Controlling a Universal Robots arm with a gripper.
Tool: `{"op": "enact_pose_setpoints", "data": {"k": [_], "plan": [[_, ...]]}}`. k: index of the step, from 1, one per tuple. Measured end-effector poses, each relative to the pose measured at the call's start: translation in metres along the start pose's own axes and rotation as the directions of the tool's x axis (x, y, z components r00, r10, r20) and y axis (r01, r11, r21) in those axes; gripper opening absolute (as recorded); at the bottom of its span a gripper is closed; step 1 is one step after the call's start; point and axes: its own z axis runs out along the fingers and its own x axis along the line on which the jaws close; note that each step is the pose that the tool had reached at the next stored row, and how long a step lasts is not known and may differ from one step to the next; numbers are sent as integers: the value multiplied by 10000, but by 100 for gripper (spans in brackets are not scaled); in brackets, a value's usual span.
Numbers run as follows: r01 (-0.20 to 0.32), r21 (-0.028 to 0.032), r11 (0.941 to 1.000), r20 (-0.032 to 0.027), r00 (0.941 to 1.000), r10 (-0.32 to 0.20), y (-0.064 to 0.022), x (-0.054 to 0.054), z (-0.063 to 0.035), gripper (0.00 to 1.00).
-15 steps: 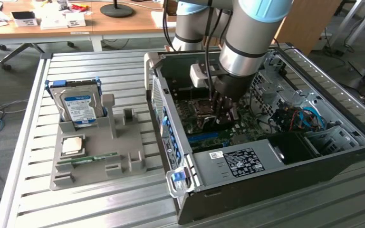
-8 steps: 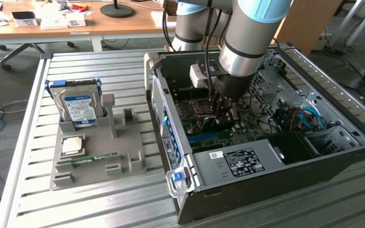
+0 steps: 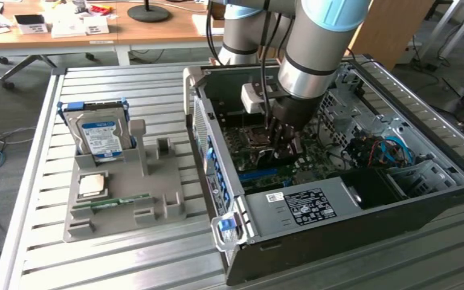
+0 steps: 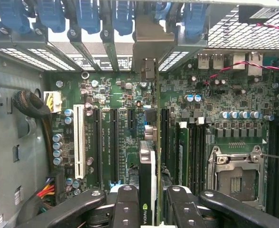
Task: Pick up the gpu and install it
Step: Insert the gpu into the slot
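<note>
The gpu (image 4: 148, 164) is pinched edge-on between the fingers of the gripper (image 4: 150, 204) and held upright over the slots of the motherboard (image 4: 106, 99), inside the open computer case (image 3: 337, 205). Whether it is seated cannot be told. In the exterior view, at nine o'clock from the case, a grey holder (image 3: 127, 193) carrying a hard drive (image 3: 101, 136) is seen on the surface (image 3: 95, 266).

Soft, even daylight brightens the tabletop (image 3: 95, 260); the computer case (image 3: 337, 235) interior lies in shadow. In the wrist view, the edge of the gpu (image 4: 148, 171) catches pale light.
</note>
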Motion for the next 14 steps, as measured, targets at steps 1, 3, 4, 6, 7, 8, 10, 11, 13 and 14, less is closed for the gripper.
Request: {"op": "enact_pose_setpoints", "data": {"k": [1,3,4,6,7,8,10,11,13,14], "plan": [[-1,-1,10000,-2,10000,1,0,1,2,27],[-1,0,10000,0,10000,1,0,5,8,27],[-1,1,10000,2,10000,1,0,5,15,27],[-1,0,10000,0,10000,1,0,7,30,27],[-1,0,10000,0,10000,1,0,7,34,27],[-1,0,10000,-1,10000,1,0,8,34,27],[-1,-1,10000,-2,10000,1,0,8,34,27],[-1,0,10000,-1,10000,1,0,8,34,27],[0,1,10000,0,10000,0,5,8,36,27],[0,1,10000,1,10000,0,9,7,37,27]]}}
